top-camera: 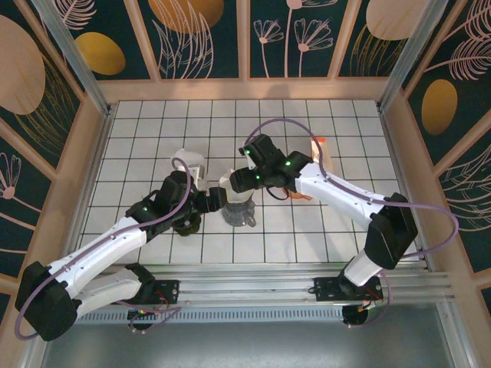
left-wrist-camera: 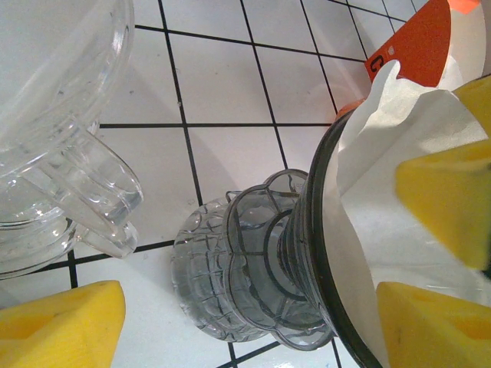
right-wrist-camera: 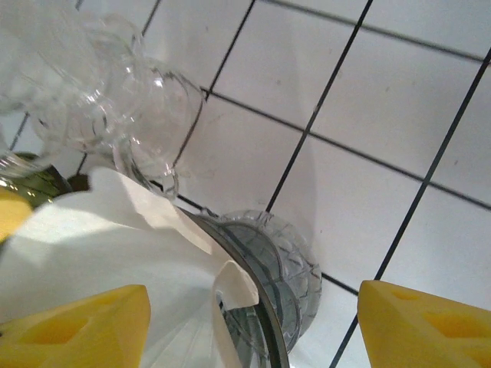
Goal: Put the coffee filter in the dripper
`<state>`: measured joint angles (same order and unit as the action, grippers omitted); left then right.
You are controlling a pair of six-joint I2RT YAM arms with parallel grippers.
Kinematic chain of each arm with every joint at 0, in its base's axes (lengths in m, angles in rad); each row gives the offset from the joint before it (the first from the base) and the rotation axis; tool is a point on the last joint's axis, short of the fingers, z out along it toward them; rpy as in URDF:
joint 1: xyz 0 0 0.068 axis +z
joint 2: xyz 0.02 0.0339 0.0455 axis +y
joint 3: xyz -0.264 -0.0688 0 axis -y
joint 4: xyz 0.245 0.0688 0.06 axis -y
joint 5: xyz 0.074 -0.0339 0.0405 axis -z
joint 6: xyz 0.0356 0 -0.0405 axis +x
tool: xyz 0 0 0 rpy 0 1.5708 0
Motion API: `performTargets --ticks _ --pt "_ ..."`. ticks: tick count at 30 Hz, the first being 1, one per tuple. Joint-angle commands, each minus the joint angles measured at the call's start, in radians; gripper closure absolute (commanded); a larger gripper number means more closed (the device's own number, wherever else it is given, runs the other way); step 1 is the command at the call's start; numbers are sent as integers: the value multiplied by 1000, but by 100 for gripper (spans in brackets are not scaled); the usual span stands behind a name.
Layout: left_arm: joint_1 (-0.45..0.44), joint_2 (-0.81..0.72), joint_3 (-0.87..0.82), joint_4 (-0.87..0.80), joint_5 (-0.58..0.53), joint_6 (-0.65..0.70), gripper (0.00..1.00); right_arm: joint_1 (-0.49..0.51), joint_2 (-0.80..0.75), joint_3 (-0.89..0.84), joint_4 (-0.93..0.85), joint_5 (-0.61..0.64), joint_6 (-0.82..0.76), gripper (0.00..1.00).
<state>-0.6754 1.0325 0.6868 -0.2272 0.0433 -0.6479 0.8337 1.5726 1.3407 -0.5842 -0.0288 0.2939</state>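
Top external view showed both arms meeting over the middle of the tiled table (top-camera: 322, 230), where the dripper (top-camera: 240, 212) stood upright on its base. The left gripper (top-camera: 217, 198) was just beside it on the left, and the right gripper (top-camera: 236, 181) was at its far side. The coffee filter (top-camera: 228, 185) appeared as a white patch at the dripper's mouth.

In the left wrist view the filter sat inside the dark rim of the dripper, but its paper edge rose above the rim and looked uneven. The left gripper's jaws stood apart. One yellow pad (left-wrist-camera: 65, 326) was over bare table, clear of the dripper's foot. The other (left-wrist-camera: 433, 326) was in front of the paper, and I could not tell if it touched. In the right wrist view the right gripper's jaws were also wide apart, one pad (right-wrist-camera: 77, 330) over the filter and the other (right-wrist-camera: 430, 326) well away over the table, so nothing was clamped. A clear glass vessel (right-wrist-camera: 100, 84) stood just beside the dripper.

In my judgement the main part of the task was done, since the filter was in the dripper. What was left seemed small: to settle the paper evenly in the cone, if needed, and to move both grippers away without pulling it out.
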Motion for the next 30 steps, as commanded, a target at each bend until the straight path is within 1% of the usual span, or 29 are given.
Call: performTargets --ticks 1,3,12,20,24,27,30 --pt "-6 4 -11 -9 -13 4 16 -3 -66 46 -7 40 9 27" --pt "-3 5 -10 -8 -14 4 16 -10 -86 43 -10 65 12 27" --pt "-4 5 -6 -8 -19 2 15 -27 -151 -61 -4 49 53 29" --pt "-4 10 -7 -4 -17 1 15 -28 -125 -108 47 22 55 29" --pt "-4 8 -11 -6 -17 2 15 -36 -115 -109 73 39 69 29" --pt "-6 6 -13 -6 -17 0 16 -38 -108 -113 89 79 81 29" --pt "-5 5 -13 -7 -16 3 16 -39 -91 -106 64 113 85 30"
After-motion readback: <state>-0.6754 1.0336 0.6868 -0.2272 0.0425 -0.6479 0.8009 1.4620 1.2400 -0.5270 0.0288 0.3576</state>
